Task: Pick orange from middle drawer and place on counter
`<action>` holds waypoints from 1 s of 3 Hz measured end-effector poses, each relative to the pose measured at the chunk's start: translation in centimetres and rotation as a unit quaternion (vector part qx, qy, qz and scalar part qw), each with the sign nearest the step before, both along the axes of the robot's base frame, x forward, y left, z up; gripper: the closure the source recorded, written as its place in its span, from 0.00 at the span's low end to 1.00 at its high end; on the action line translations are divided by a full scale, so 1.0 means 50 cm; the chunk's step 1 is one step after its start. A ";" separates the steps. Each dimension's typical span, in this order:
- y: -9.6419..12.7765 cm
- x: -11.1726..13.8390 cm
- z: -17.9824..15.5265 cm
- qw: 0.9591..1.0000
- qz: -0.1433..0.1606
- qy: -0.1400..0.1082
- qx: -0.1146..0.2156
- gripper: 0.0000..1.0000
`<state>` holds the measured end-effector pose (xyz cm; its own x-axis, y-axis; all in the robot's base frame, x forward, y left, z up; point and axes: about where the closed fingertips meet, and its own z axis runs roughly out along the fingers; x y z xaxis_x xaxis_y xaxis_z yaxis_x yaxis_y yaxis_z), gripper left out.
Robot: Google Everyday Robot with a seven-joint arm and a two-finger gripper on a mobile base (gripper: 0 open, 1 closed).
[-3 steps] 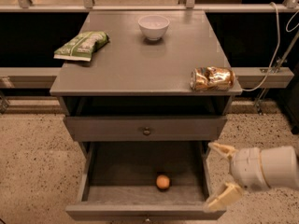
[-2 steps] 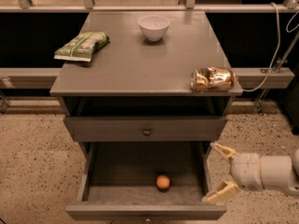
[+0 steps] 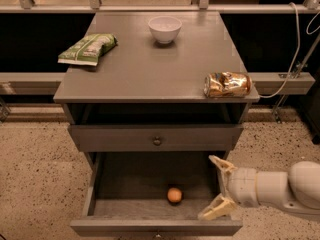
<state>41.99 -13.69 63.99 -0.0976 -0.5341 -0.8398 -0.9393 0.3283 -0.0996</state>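
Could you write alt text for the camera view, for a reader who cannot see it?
A robot's open end effector hovers at the right side of the pulled-out middle drawer, where an orange lies untouched. On the counter are a white bowl, a green bag and a gold can lying on its side.

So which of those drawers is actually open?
The lower, middle drawer, holding the orange; the knobbed drawer front above is partly open too. The open gripper sits at its right wall.

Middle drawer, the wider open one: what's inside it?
One orange on the drawer floor near the front. The hand, open, hangs at its right wall, hiding that corner.
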 end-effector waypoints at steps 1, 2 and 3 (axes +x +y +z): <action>0.072 0.055 -0.139 0.997 0.004 -0.081 0.016 0.00; 0.068 0.055 -0.161 0.997 -0.003 -0.077 0.016 0.00; 0.075 0.053 -0.187 0.998 0.008 -0.056 -0.018 0.00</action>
<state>44.66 -9.92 54.65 0.0051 -0.5642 -0.8256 -0.9265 0.3080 -0.2163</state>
